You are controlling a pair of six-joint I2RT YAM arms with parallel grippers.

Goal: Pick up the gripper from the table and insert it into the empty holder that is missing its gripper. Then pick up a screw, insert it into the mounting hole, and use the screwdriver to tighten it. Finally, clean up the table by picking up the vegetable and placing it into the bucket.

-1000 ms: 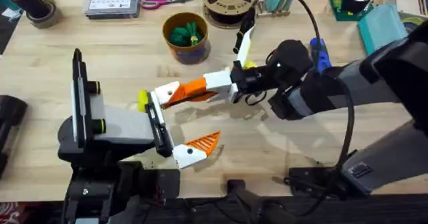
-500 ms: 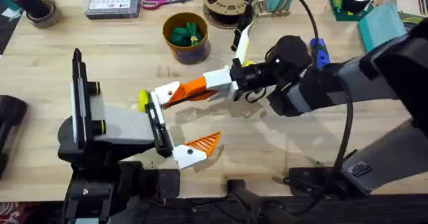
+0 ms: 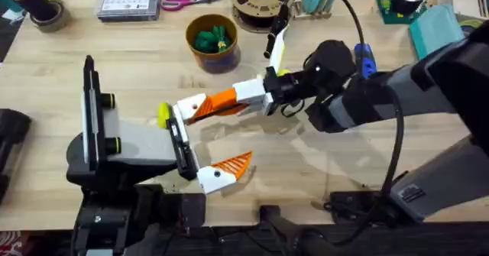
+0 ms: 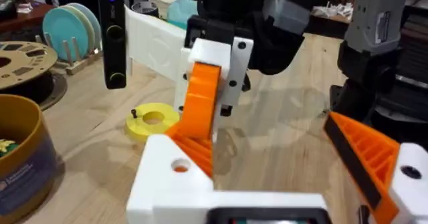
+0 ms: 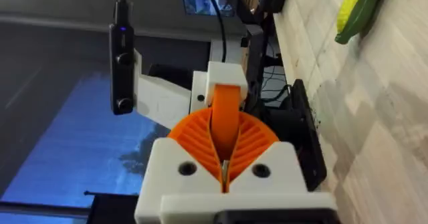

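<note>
Overhead, the right pincer (image 3: 229, 103) is closed on the orange gripper (image 3: 216, 101), whose long axis lies level, base end at the left in the upper white holder (image 3: 186, 107) of the left pincer (image 3: 200, 140), touching it. The left pincer stands wide open, empty between its fingers, the lower one (image 3: 226, 166) near the worktop (image 3: 137, 72) front edge. The bucket (image 3: 212, 42) with the vegetable (image 3: 212, 38) sits well apart behind, with bare worktop between.

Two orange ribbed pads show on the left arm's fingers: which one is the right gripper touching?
The farther pad, by the yellow disc; the right gripper meets it. The nearer pad stands free.
</note>
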